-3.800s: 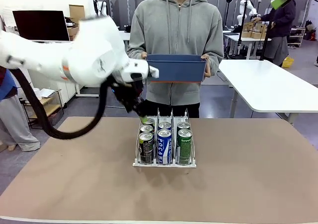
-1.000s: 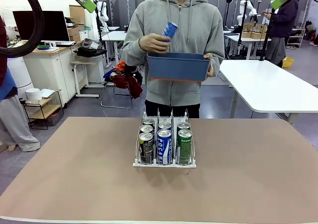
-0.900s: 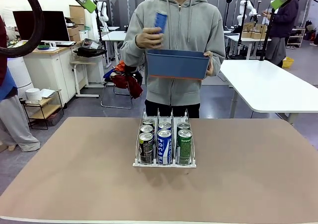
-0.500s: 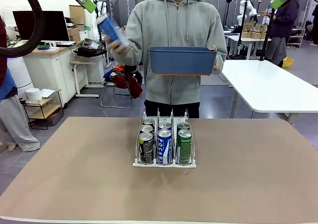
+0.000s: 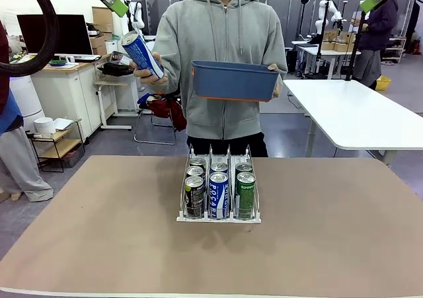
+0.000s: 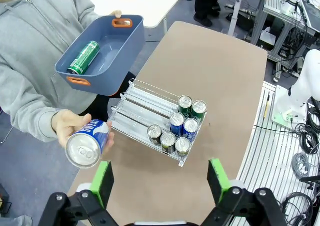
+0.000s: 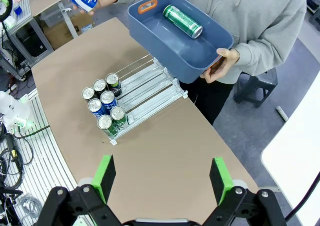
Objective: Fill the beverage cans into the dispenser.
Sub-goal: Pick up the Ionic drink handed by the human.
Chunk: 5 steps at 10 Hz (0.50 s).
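Note:
A person's hand holds out a blue-and-white beverage can [image 5: 141,53] at the far left, below my left gripper [image 5: 114,3], which hangs high and apart from it. In the left wrist view that can [image 6: 86,145] points its silver top at my open, empty left gripper [image 6: 160,181]. The white wire dispenser [image 5: 218,219] stands mid-table with several cans [image 5: 219,193] at its front. My right gripper [image 7: 163,178] is open and empty, high over the table. A green can [image 7: 182,20] lies in the blue bin [image 7: 195,50].
The person stands at the far table edge and holds the blue bin [image 5: 232,83] in the other hand, above the dispenser's back end. The dispenser's rear lanes [image 6: 137,100] are bare wire. Brown tabletop [image 5: 330,232] lies open around the rack.
The person took the blue-and-white can out of the bin and swung it to picture left, toward my left gripper. My left arm rose away from the dispenser earlier and has since held still.

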Each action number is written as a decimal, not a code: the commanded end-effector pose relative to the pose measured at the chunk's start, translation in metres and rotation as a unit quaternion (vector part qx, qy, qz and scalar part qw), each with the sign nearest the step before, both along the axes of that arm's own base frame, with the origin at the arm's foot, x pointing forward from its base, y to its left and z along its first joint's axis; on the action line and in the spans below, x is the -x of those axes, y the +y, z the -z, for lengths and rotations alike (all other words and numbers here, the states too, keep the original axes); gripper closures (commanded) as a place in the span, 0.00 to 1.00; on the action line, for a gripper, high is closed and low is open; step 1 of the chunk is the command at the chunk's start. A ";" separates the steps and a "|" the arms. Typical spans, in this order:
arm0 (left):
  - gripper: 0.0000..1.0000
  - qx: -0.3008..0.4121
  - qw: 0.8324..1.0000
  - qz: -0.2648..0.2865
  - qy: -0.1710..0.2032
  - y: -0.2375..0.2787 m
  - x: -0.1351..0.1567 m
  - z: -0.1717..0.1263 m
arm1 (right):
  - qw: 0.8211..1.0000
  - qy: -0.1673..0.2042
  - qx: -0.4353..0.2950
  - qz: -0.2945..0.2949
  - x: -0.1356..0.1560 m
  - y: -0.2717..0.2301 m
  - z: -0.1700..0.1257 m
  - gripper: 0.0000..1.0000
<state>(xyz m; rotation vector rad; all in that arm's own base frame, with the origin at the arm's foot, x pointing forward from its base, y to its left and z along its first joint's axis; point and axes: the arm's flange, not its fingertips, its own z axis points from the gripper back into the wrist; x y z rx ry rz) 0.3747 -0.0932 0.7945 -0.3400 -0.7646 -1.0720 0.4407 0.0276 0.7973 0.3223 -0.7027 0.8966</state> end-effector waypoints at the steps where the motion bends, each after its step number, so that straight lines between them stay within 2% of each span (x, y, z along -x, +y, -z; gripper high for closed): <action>1: 0.00 0.005 1.000 0.000 0.006 0.002 0.002 0.000 | 1.000 0.005 -0.004 0.002 0.001 0.000 0.000 0.00; 5: 0.00 0.005 1.000 0.000 0.006 0.002 0.002 0.000 | 1.000 0.005 -0.004 0.002 0.001 0.000 0.000 0.00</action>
